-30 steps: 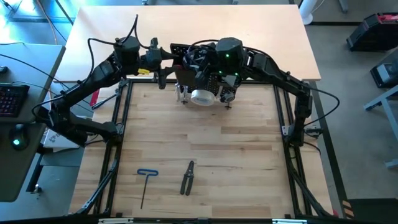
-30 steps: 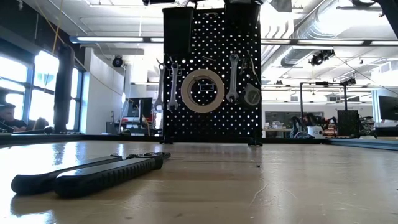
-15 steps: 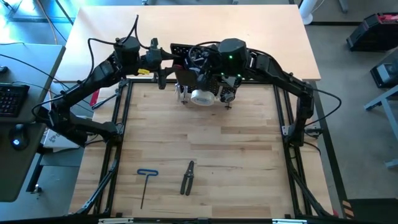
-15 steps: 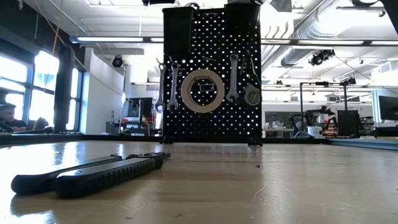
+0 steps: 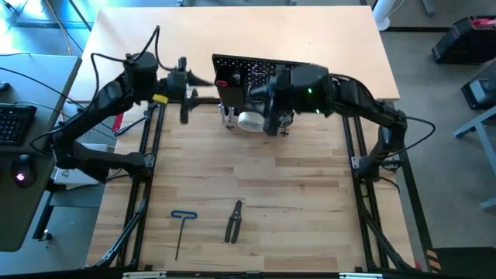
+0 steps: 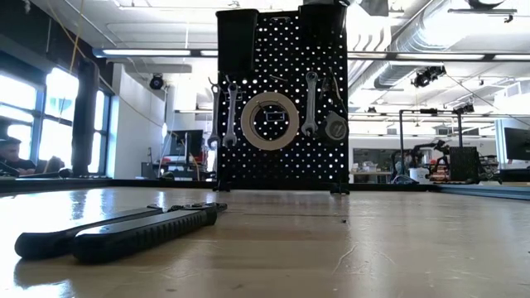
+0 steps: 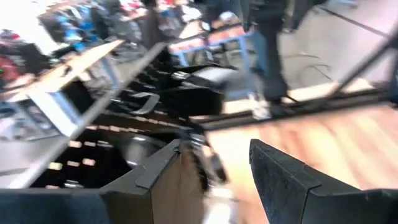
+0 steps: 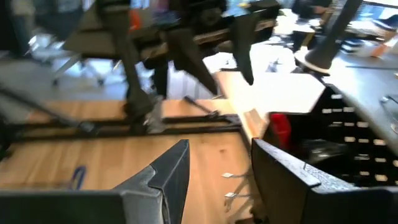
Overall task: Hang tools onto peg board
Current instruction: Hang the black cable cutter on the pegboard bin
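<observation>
Moved: both arms shifted since the earlier frame. Left arm swung away from the board toward the table's left edge; right arm slid rightward off the board top, so more of the panel shows from above.
Left gripper (image 5: 184, 94): hangs beside the peg board's left end, clear of it. Own wrist view shows the fingers (image 7: 283, 177) spread with bare gap, nothing held.
Right gripper (image 5: 270, 116): sits over the board's front face, near the tape roll. Wrist view shows its fingers (image 8: 168, 171) apart, nothing between them.
Peg board (image 6: 281, 99): upright at the far edge of the table (image 5: 248, 178), centred.
Hung so far: tape roll (image 6: 270, 121) in the middle of the panel, two wrenches (image 6: 222, 114) on its left, one wrench (image 6: 310, 103) on its right, a small round item (image 6: 335, 127) further right. Black bin (image 6: 237, 40) at top left.
Still on table: pliers (image 5: 234, 221) near the front edge, centre; blue hex key (image 5: 182, 229) just left of them, well apart from the board.
Low view: pliers (image 6: 116, 232) lie flat in the foreground.
</observation>
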